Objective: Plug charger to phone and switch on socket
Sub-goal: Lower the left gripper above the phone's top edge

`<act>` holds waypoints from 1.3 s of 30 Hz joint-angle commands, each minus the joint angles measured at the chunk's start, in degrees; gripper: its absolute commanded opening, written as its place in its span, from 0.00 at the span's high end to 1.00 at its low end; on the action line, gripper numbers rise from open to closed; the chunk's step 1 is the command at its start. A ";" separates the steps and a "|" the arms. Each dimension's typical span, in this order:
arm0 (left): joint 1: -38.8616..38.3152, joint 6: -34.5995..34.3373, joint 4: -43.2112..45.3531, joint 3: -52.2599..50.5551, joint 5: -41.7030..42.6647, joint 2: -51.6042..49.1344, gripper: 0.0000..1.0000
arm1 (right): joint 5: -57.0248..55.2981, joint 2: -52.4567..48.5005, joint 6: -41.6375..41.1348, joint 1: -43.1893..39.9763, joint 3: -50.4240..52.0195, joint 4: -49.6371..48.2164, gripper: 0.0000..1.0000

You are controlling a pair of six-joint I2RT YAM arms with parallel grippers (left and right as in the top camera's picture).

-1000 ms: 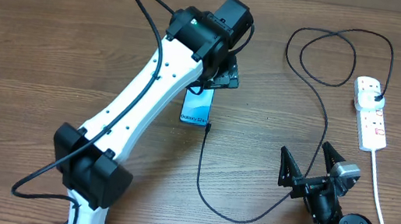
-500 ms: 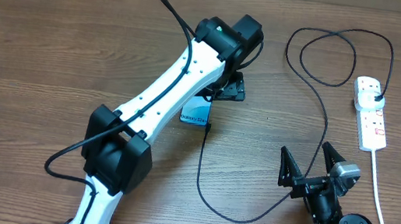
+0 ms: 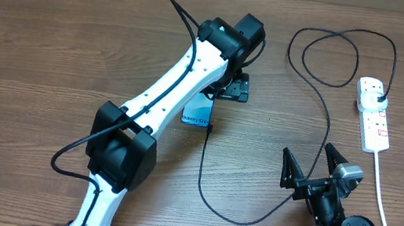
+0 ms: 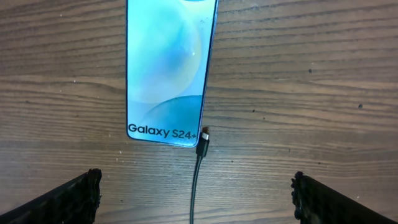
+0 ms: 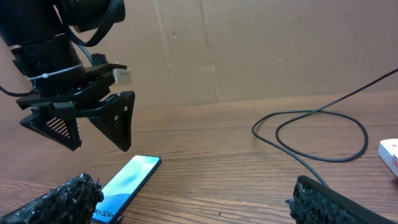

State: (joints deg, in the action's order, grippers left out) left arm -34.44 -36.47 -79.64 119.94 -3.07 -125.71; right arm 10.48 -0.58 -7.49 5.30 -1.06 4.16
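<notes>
The phone point(image 4: 166, 68) lies flat with its light blue screen up, and its "Galaxy S24+" end is toward my left gripper point(image 4: 196, 200). That gripper hovers over the table just off this end, open, its fingers point(image 4: 69, 199) wide apart. The charger's connector tip point(image 4: 202, 138) lies against the phone's corner, and its black cable runs between my fingers. In the overhead view the charger point(image 3: 204, 169) curves round to a black plug point(image 3: 379, 97) seated in the white socket point(image 3: 373, 125). My right gripper point(image 3: 312, 172) stands open near the front, holding nothing.
The socket's thick white cord point(image 3: 386, 210) runs down the right side toward the table's front edge. The charger cable makes a wide loop point(image 3: 342, 57) at the back right. A cardboard wall point(image 5: 249, 50) stands behind the table. My left arm point(image 3: 164, 100) crosses the middle.
My left arm has swung to the right, carrying its open gripper a little right and nearer the phone's end. Phone, charger, socket and right arm have stayed put.
</notes>
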 commanded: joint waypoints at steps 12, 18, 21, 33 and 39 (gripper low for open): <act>0.81 3.96 0.85 -0.22 1.01 -0.52 0.00 | -0.39 0.42 -0.13 0.22 0.61 -0.20 0.00; 0.79 5.77 1.70 -0.22 1.05 -0.52 0.00 | -0.39 0.42 -0.13 0.22 0.61 -0.20 0.00; 0.76 6.47 2.10 -0.22 1.05 -0.52 0.00 | -0.39 0.42 -0.13 0.22 0.61 -0.20 0.00; 0.66 6.95 2.60 -0.22 1.20 -0.52 0.00 | -0.39 0.42 -0.13 0.22 0.61 -0.20 0.00; 0.68 6.91 3.72 -0.22 1.18 -0.52 0.00 | -0.39 0.42 -0.13 0.22 0.61 -0.20 0.00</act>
State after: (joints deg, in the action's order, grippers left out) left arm -34.02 -31.05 -76.53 119.92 -2.15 -125.71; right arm 10.46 -0.58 -7.46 5.30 -1.06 4.19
